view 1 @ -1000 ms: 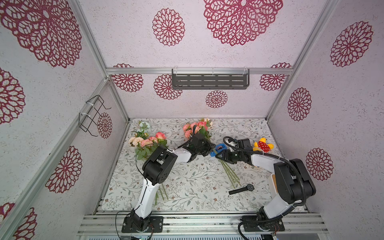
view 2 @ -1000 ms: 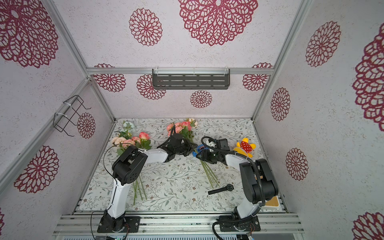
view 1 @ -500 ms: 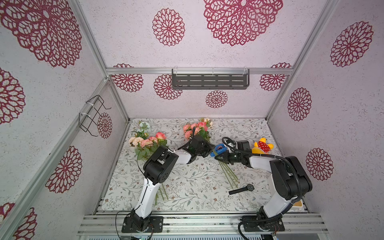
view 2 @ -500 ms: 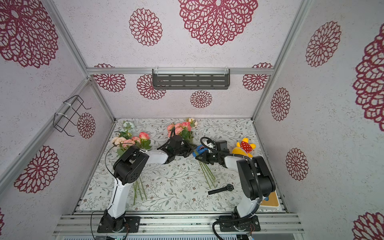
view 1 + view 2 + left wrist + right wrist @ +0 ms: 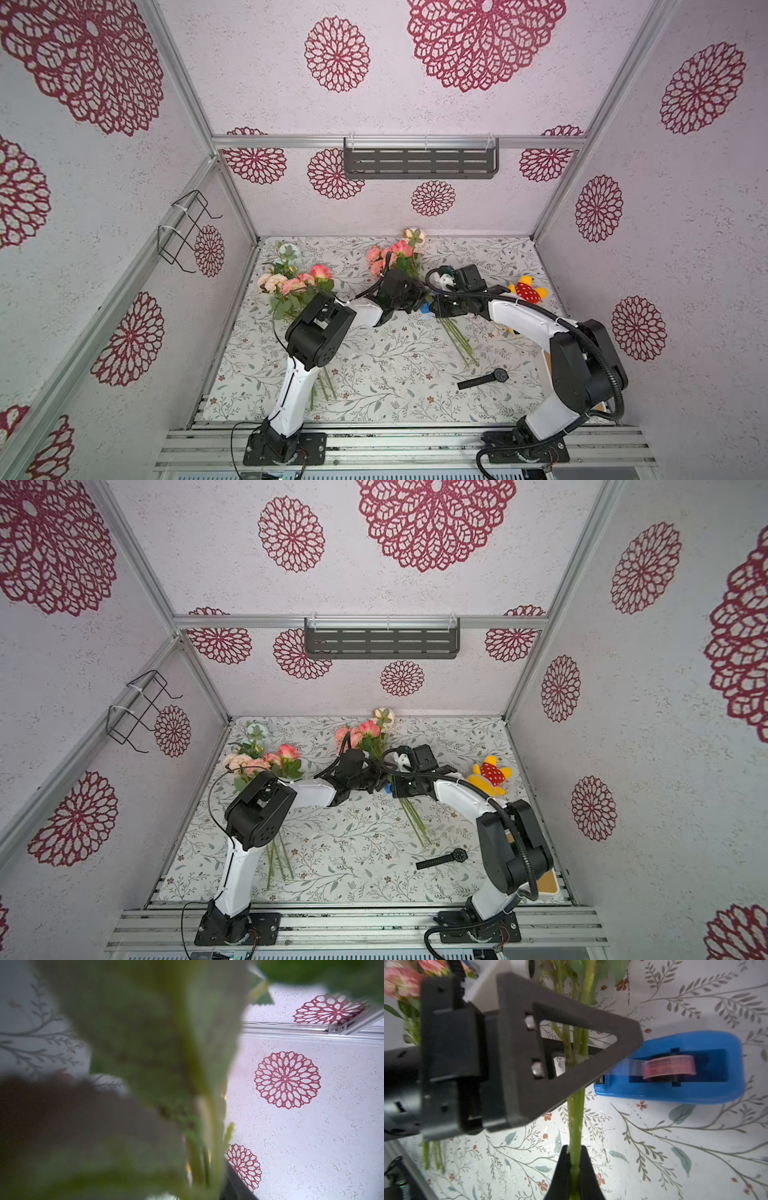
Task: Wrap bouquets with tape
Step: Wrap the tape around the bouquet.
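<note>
Stems [image 5: 576, 1113] of the bouquet [image 5: 395, 253] are sitting pinched in your right gripper [image 5: 574, 1164], which has only just closed, just beside the cutter end of the tape dispenser [image 5: 695, 1093]. Your left gripper [image 5: 417, 299] is crossing the same stems, also beside the dispenser; whether its fingers are holding or loosening, you cannot tell. Likely you are winding tape round the stems. The other bouquet [image 5: 297, 282] is lying well apart from the dispenser.
</note>
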